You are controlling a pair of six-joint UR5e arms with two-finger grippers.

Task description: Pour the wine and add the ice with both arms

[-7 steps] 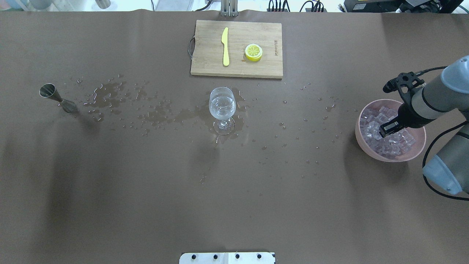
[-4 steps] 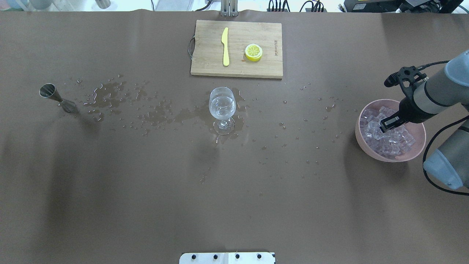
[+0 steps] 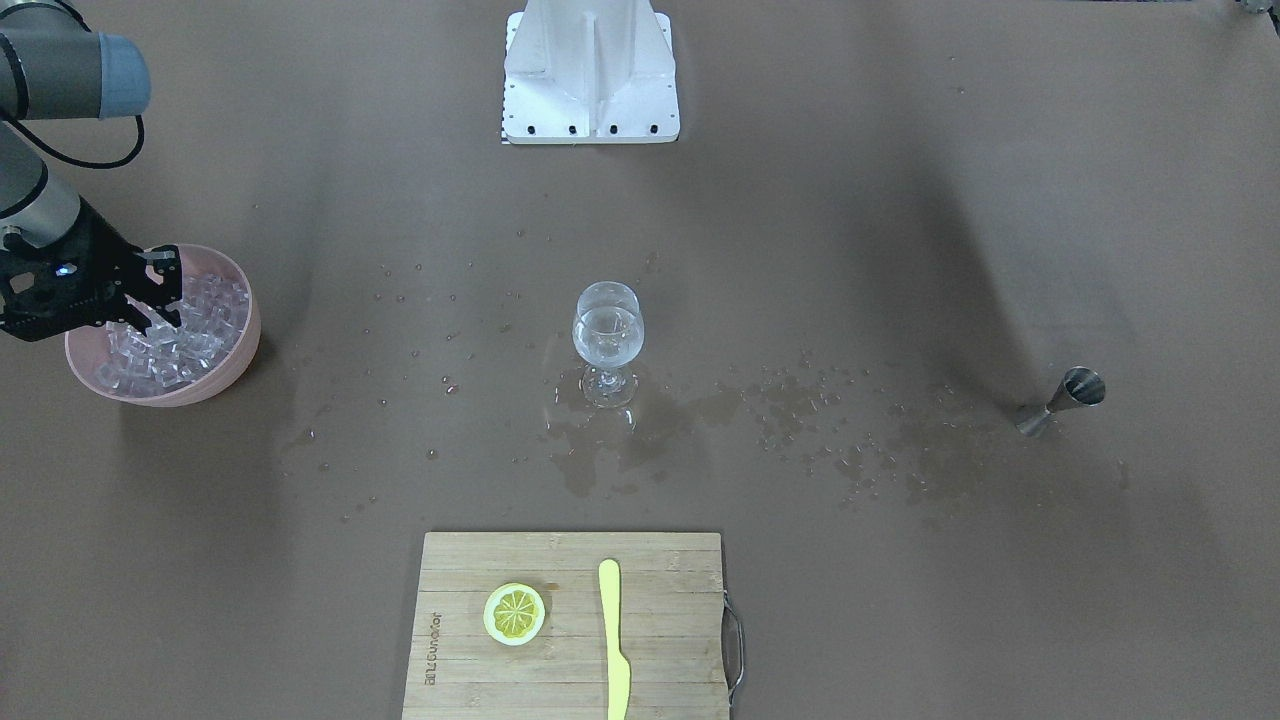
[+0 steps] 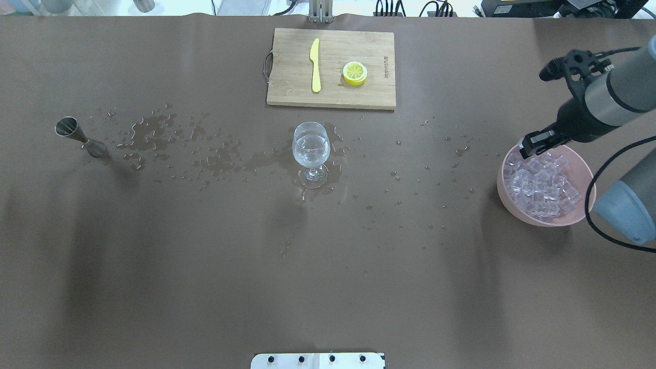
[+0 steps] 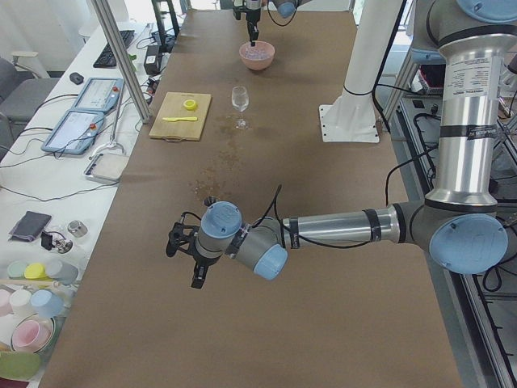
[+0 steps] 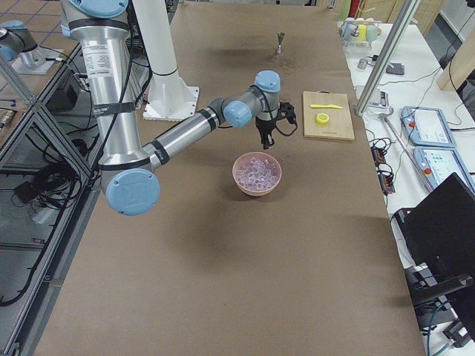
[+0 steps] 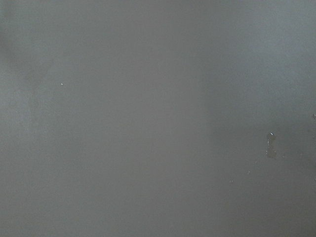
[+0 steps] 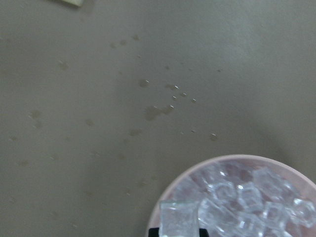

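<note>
Ice cube [image 8: 178,218], small, transparent and glassy, sits clamped in the black two-finger right gripper [image 4: 529,146] at the overhead frame's right. It is held above the rim of the round pink plastic bowl [image 4: 499,180] of loose ice [image 4: 543,187] and is judged ready for transfer. Beyond, at frame centre, the clear stemmed wine glass [image 4: 311,148] holds the wine [image 4: 310,158] and stands open to receive ice. Farthest, the left gripper [image 5: 199,275] hangs over the brown table [image 5: 266,339], parked clear; whether it is clenched or released cannot be told.
</note>
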